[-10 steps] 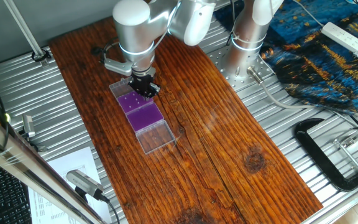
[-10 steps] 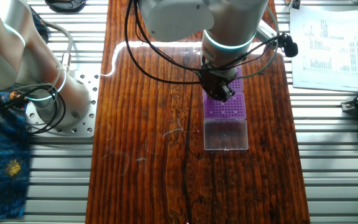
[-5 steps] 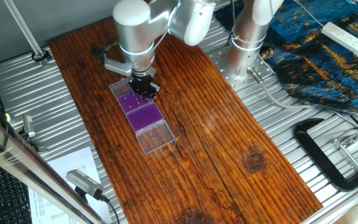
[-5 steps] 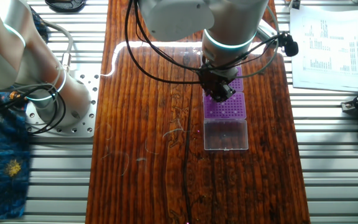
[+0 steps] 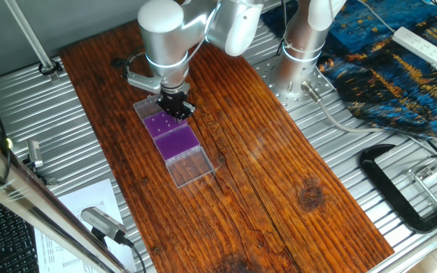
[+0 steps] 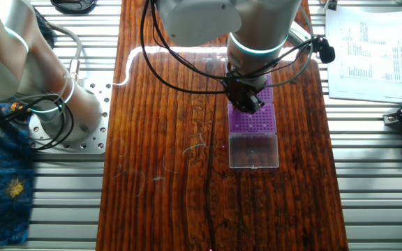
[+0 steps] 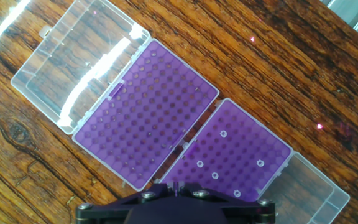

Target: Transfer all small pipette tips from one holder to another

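Two purple racks [image 7: 146, 118] with clear open lids [image 7: 73, 59] are seen touching on the wooden counter [image 7: 278, 68]. The small white tips [image 7: 223, 134] are scattered in the rack at lower right [image 7: 232, 154]. The gripper [image 5: 176, 110] is held just above the racks; the jaws are essentially closed.
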`<state>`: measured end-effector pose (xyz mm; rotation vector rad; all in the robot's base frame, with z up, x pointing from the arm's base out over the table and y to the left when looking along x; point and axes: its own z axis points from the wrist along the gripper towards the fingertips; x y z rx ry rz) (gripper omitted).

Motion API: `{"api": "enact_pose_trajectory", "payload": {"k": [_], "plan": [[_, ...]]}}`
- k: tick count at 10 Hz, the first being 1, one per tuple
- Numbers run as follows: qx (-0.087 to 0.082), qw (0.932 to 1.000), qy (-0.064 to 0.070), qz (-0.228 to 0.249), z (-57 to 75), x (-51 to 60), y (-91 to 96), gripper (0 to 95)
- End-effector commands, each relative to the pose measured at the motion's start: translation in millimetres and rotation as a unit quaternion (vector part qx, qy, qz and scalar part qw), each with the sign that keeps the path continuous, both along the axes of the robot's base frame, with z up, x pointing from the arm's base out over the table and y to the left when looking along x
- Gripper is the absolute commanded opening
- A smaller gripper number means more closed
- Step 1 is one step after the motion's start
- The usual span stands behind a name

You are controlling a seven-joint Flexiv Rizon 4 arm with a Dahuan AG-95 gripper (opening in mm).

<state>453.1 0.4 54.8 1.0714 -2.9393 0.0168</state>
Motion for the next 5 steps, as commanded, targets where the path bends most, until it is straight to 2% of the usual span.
{"api": "enact_pose_trajectory", "payload": {"k": [1,5], "plan": [[0.001,1.0000,0.000,0.003,1.3,-0.4,-0.1,19.0],[-0.001,1.0000,-0.001,0.005,0.3,-0.4,-0.2,19.0]]}}
